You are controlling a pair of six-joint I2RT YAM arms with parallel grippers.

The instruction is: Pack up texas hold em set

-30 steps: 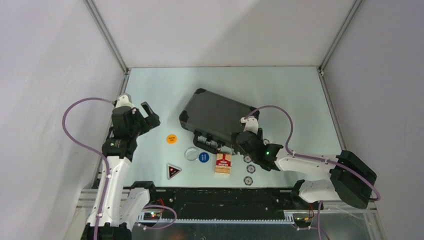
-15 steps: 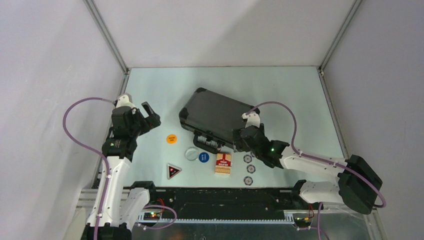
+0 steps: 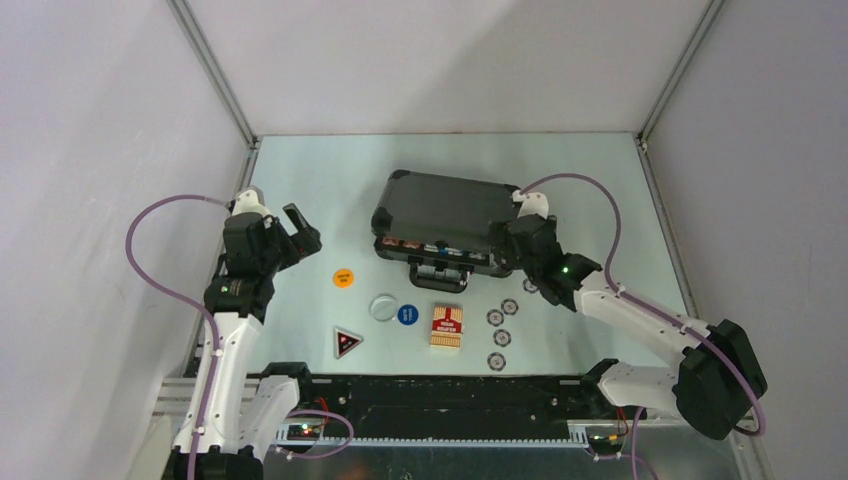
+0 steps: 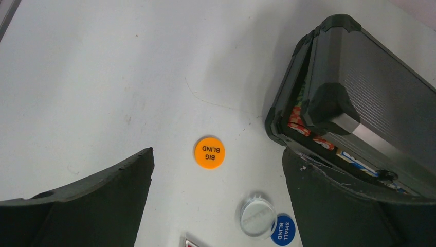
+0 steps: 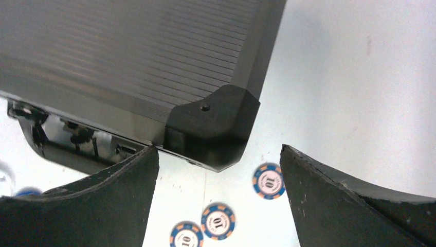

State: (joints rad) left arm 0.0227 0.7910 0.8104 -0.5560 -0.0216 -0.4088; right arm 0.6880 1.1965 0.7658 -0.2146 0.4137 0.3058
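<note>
Fingers spread and empty on both arms: left fingers (image 4: 92, 200) hang idle, right fingers (image 5: 103, 195) hover at the near-right corner of the ajar briefcase (image 3: 440, 205), mid desk (image 3: 330, 170). A shove could shut it or scatter the loose poker chips (image 3: 501, 337).

A pale counter (image 3: 320, 180) fills mid-frame, enclosed by plain white walls (image 3: 450, 60). Silver metal struts (image 3: 214, 75) climb the upper corners, and a black rail (image 3: 450, 395) crosses the bottom.

Looking down from high behind the near edge, plus peering close from each wrist.
Overhead, taking in the whole surface (image 3: 330, 170); at both wrists, aiming down between own jaws, sharing the briefcase (image 3: 440, 212) from opposite ends and, on the left, catching the orange button (image 4: 210, 152).
</note>
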